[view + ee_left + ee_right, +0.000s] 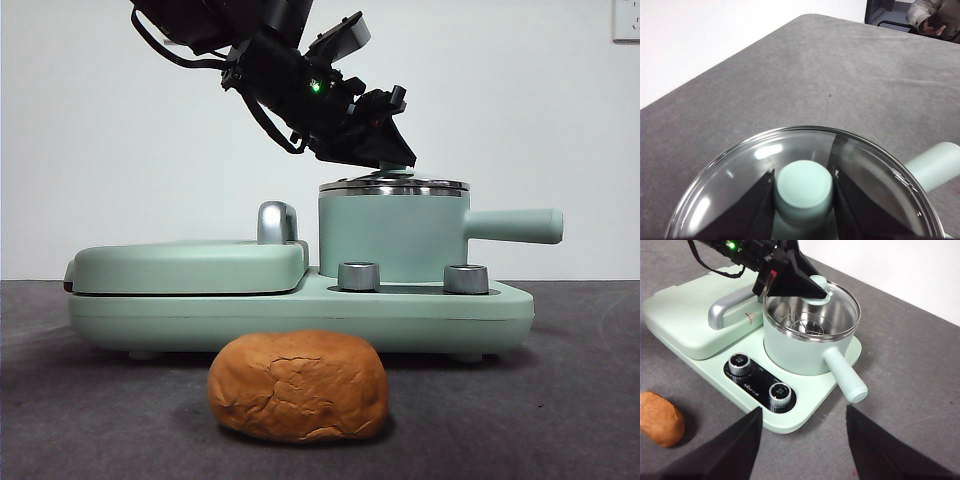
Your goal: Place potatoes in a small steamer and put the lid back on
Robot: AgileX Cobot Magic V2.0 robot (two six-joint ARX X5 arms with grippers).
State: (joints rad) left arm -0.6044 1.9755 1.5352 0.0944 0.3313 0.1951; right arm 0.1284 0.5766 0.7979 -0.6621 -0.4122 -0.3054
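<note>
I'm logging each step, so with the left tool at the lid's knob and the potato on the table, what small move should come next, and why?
Probably lift the lid straight up: the left tool is shut on its knob, the lid sits on the steamer, and the potato lies outside on the table.

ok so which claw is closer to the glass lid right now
Left. The left claw is shut on the lid by its knob, on top of the steamer. The right claw is open, up and away from the pot, past the dials.

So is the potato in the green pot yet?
Not yet. The potato lies on the table in front of the steamer, whose lid the left gripper grips.
</note>
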